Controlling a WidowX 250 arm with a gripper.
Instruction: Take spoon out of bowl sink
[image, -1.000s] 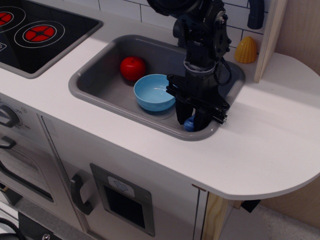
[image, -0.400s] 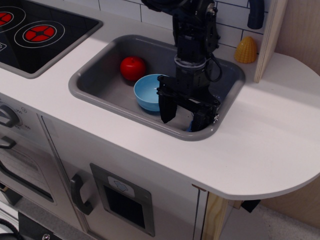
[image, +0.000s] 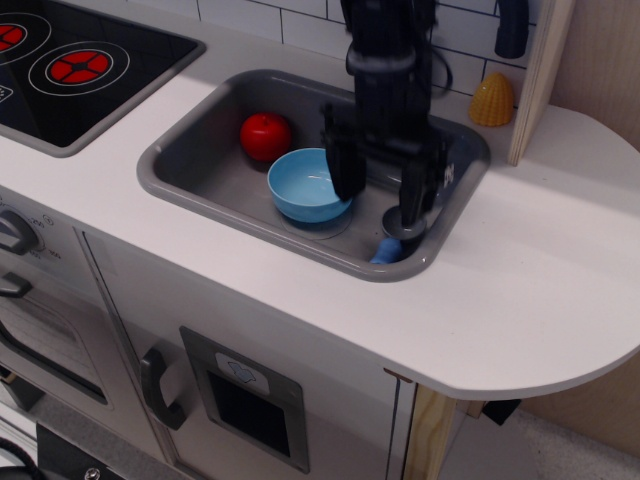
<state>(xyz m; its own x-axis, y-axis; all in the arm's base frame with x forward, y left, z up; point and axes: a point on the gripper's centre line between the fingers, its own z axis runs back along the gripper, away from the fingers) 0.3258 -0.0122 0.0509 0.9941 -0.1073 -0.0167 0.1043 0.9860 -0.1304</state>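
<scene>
Only one view here. The gripper hangs over the sink, jaws spread wide and holding nothing. The spoon lies on the sink floor at the front right corner, just outside the light blue bowl. Looks light, stiff and slick plastic, so I'd pinch the thick blue handle.

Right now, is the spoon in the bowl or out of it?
Out. The spoon lies on the sink floor right of the bowl, which looks empty; the open gripper is above.
</scene>
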